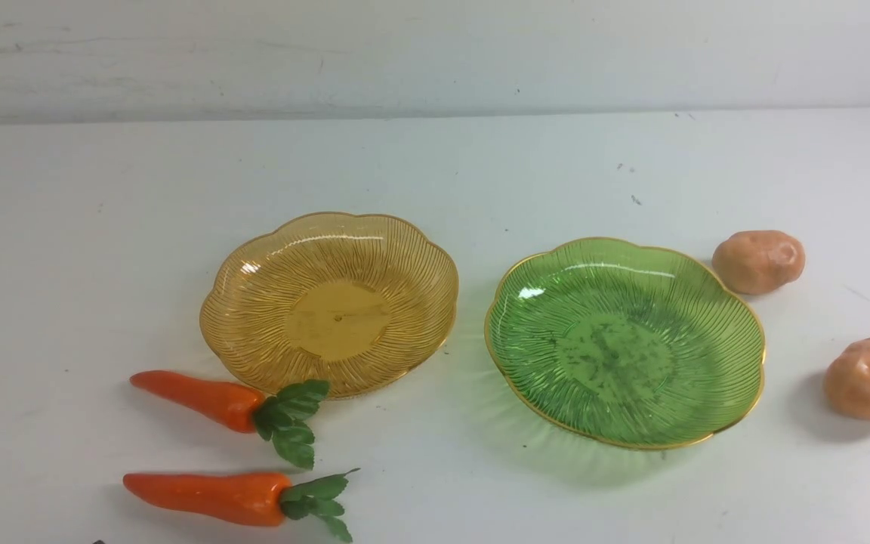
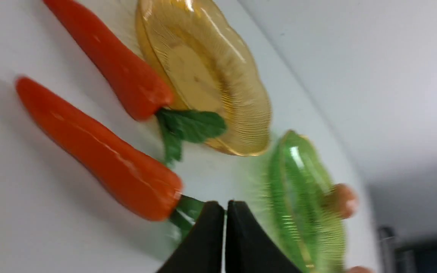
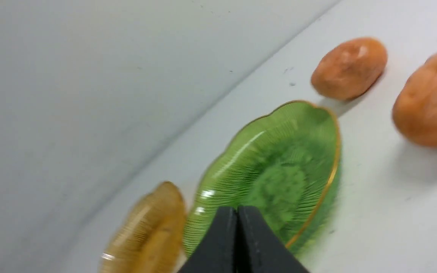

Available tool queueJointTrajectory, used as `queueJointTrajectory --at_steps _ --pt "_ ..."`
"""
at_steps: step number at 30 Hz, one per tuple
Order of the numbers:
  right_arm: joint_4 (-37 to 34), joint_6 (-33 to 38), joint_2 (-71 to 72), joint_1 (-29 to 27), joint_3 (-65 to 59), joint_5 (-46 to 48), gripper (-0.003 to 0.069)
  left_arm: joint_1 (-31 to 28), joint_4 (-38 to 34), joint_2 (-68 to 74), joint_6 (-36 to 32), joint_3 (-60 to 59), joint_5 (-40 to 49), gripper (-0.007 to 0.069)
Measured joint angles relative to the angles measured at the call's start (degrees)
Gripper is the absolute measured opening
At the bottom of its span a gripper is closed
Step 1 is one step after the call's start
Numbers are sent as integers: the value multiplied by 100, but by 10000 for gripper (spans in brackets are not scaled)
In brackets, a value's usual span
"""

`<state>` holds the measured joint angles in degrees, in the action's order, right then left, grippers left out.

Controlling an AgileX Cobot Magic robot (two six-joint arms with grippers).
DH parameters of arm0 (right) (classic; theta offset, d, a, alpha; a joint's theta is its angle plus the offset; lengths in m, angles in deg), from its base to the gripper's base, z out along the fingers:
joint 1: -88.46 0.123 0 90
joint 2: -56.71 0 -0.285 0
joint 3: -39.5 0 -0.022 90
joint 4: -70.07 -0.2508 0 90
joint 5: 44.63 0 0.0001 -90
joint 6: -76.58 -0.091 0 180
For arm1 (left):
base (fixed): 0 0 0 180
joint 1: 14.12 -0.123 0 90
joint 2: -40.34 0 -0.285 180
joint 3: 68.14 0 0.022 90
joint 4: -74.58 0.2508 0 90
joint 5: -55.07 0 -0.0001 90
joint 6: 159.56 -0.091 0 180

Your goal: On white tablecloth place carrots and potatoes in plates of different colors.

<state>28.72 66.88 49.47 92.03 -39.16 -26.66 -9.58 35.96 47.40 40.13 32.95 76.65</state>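
Jaws on both arms are pressed together with nothing between them. The left gripper hangs over the white tablecloth with its clenched tips well above the table, short of the leafy end of the near carrot, and the orange body stretches away from those tips. The far carrot lies roughly alongside it, farther from the left jaws, its green leaves overlapping the rim of the amber plate. The right gripper aims its closed tips at the green plate, which sits right ahead of them. The amber plate stands off to one side of the right jaws, near the green one but not touching it. Beyond the green plate, well apart from the right jaws, lie the two potatoes: the nearer potato stands clear of the plate, and the farther potato rests just beside the plate's scalloped gold rim. All four vegetables lie on the cloth, outside the plates.
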Motion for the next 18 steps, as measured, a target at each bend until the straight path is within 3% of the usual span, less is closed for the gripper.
queueJointTrajectory --at_steps 4,11,15,18 --pt "-736 -132 0 0 0 -108 -15 0 -1429 0 257 0 -114 -3" --pt "-1106 -27 0 0 178 -443 -15 0 -2117 0 -4 59 -386 -3" --pt "-951 1212 -75 0 1387 -892 -15 0 -2192 305 -1317 1313 -384 -3" --pt "-632 2079 -619 0 2216 -283 -15 0 -1890 1372 -2317 2302 475 -3"
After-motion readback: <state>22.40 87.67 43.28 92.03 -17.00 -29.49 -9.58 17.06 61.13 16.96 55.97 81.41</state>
